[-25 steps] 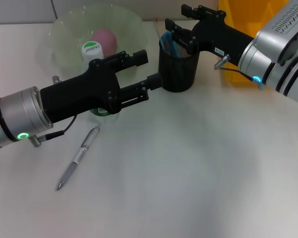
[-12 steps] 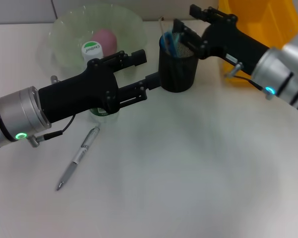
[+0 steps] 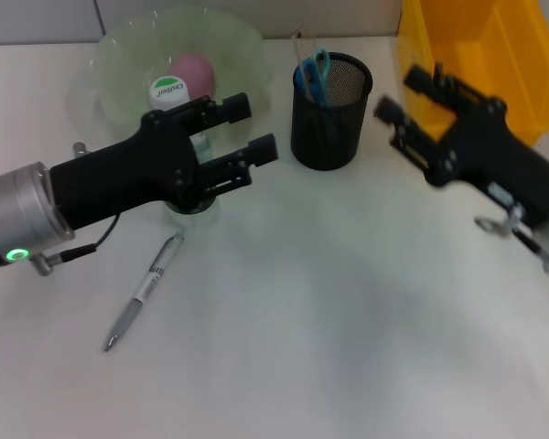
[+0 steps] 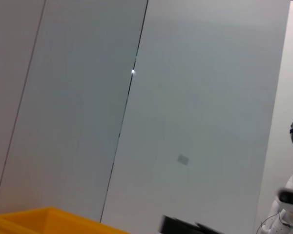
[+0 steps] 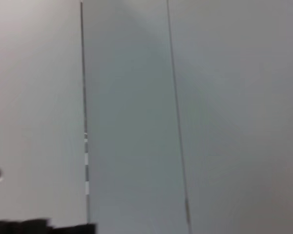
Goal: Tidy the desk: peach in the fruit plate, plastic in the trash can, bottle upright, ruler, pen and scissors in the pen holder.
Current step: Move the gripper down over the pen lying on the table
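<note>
Lower left of frame: pen point(image 3: 145, 291) lies flat on the table point(image 3: 348, 320), unheld; just above it the left gripper point(image 3: 242, 128) hovers with fingers spread, nothing between them, over the upright bottle point(image 3: 169, 94) beside the fruit plate point(image 3: 119, 64) holding the peach point(image 3: 194, 67). Centre top: pen holder point(image 3: 328, 114) already carries scissors and ruler. Right: right gripper point(image 3: 404, 97), parted and empty, sits beside the yellow trash can point(image 3: 480, 55); the pen looks like the step in hand, calling for a descent and pinch.

On a white desk point(image 3: 348, 320), the left gripper point(image 3: 245, 128) hovered with fingers apart beside a black mesh pen holder point(image 3: 329, 114). The right gripper point(image 3: 398, 96), also spread, sat before a yellow bin point(image 3: 494, 46). A pen point(image 3: 146, 291) lay loose.
</note>
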Motion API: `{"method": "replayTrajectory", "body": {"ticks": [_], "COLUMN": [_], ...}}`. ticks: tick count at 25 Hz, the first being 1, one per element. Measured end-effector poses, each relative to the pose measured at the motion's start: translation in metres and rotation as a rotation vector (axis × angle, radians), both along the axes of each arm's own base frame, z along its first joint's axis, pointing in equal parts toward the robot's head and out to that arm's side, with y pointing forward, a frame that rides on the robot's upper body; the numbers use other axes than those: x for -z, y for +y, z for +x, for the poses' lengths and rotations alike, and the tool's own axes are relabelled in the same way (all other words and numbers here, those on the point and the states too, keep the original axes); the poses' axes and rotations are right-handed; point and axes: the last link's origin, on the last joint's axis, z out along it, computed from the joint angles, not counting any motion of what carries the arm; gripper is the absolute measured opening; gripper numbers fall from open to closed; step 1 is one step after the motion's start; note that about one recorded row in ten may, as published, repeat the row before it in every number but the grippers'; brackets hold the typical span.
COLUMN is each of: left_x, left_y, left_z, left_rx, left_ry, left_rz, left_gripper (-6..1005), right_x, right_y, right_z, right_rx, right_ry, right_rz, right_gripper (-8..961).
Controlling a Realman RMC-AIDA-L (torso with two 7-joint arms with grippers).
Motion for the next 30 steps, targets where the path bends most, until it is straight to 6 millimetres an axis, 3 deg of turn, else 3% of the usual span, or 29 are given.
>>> {"method": "replayTrajectory", "body": {"ticks": [4,9,12,14,22,30], "left_x": [-0.009,-0.017,-0.019,-0.020,-0.024,-0.026], "left_y": [-0.003,-0.006,-0.008,-0.008,0.001,0.014], "left_z": [-0.008,-0.012,-0.012,-0.011,0.000,-0.003], "left_rx": [-0.045,-0.063,-0.074,-0.093,-0.251,-0.480], "left_ry": [0.035,0.096,0.156,0.200,0.397,0.577], "left_rz": [-0.027,-0.061,-0.108,-0.157,-0.345,-0.424], "left_gripper": [633,631,630,630,627,625], "right_x": [0.006,0.009,0.012,0.013,0.018,0.019], "right_y": [-0.033,-0.059,-0.072,-0.073,-0.076,-0.077], "right_z": [0.015,0.018,0.015,0.015,0.015,0.024], "right_rx": [0.001,-0.054,-0.105,-0.106,-0.091,-0.038], "right_ry": [0.002,0.005,0.015,0.018,0.024,0.000], "right_rz": [-0.044,-0.078,-0.132,-0.138,-0.162,-0.150], "right_gripper": [601,621,725,795,801,801]}}
